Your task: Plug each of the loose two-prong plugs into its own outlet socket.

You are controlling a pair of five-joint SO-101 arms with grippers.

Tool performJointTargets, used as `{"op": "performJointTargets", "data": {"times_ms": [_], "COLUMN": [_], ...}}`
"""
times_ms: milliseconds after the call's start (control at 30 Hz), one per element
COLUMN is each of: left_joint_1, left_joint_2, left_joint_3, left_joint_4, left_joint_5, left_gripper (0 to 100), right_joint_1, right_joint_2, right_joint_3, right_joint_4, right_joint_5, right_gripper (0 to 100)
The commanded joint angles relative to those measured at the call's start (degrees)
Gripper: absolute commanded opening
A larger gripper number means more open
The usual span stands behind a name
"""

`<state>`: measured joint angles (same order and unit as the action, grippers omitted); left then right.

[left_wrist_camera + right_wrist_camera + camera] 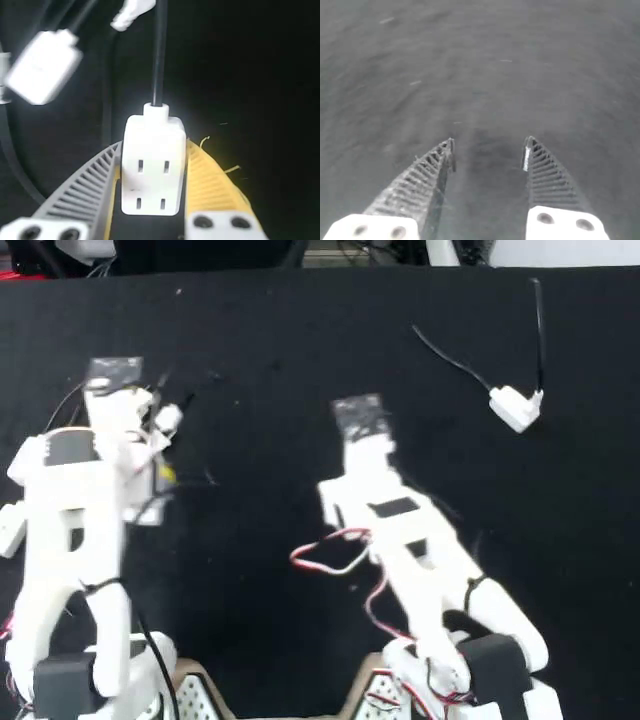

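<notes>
A white outlet socket (pixel 151 167) with two pairs of slots facing the camera has a black cord running from its far end. My left gripper (pixel 152 150) is shut on its sides and stands at the table's left (pixel 150 445). A second white block (pixel 42 67) and a small white piece (pixel 132 12) lie beyond it on black cords. A white outlet socket (pixel 515 407) with a plug in it and two black cords (pixel 450 358) rests at the far right. My right gripper (pixel 490 142) is open over bare cloth, at the table's middle (pixel 358 418), well left of that socket.
A black cloth (pixel 280 330) covers the table. Red and white wires (pixel 330 555) loop beside the right arm's base. Thin black cords (pixel 190 390) trail around the left arm.
</notes>
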<state>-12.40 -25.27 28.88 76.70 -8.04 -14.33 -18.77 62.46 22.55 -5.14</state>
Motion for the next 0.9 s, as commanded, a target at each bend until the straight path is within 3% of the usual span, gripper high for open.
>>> {"op": "performJointTargets", "data": {"times_ms": [0, 67, 233, 400, 600, 733, 867], "left_joint_1": [10.33, 13.76, 20.0, 20.0, 11.47, 3.65, 3.12], "left_joint_2": [-0.09, 2.02, 9.85, 12.22, 10.9, 12.92, 15.56], "left_joint_3": [4.53, 7.08, 10.59, 4.18, -7.52, -5.05, 1.63], "left_joint_4": [-8.09, -11.6, -16.88, -12.22, 2.46, 2.73, -2.64], "left_joint_5": [8.53, 9.85, 12.13, 12.04, -1.76, -14.07, -17.76], "left_gripper": [3, 6, 27, 24, 24, 24, 23], "right_joint_1": [3.96, 4.04, 3.96, 3.87, 3.87, 3.87, 4.04], "right_joint_2": [-2.68, -2.51, -2.33, -2.33, -2.24, -2.24, -2.68], "right_joint_3": [-3.47, -3.82, -3.91, -3.91, -3.91, -3.91, -4.0], "right_joint_4": [-1.32, -1.32, -1.32, -1.32, -1.32, -1.32, -1.32], "right_joint_5": [-1.14, -1.14, -1.14, -1.05, -1.05, -1.05, -1.05], "right_gripper": [21.5, 21.5, 21.5, 21.5, 21.5, 21.5, 21.5]}}
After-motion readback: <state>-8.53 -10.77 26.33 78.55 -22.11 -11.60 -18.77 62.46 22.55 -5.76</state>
